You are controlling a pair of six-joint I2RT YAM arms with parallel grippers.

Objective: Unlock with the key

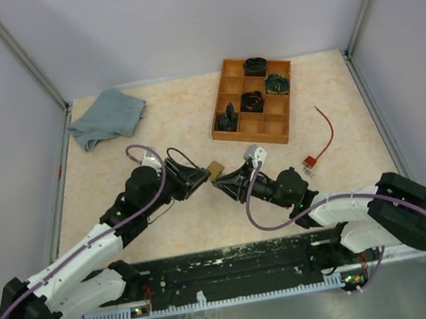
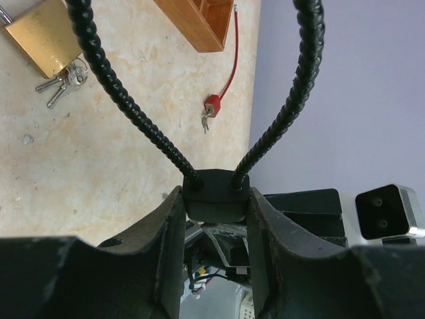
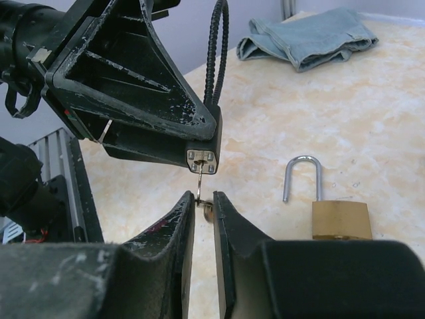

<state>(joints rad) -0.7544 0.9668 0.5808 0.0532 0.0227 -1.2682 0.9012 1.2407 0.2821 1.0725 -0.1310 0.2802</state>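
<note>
STATUS | We see the left gripper [image 1: 202, 178] clamped on the black cable lock [image 2: 214, 193], held aloft between the arms | key [image 3: 199, 178] seated in it | right gripper [image 3: 202, 203] fingers narrowly flank the key, grip unconfirmed | both cable ends in; turning remains, we judge

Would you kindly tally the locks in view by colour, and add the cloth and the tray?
Brass padlock: 1
Black cable lock: 1
Red cable lock: 1
Blue cloth: 1
Wooden tray: 1
Total: 5
</note>
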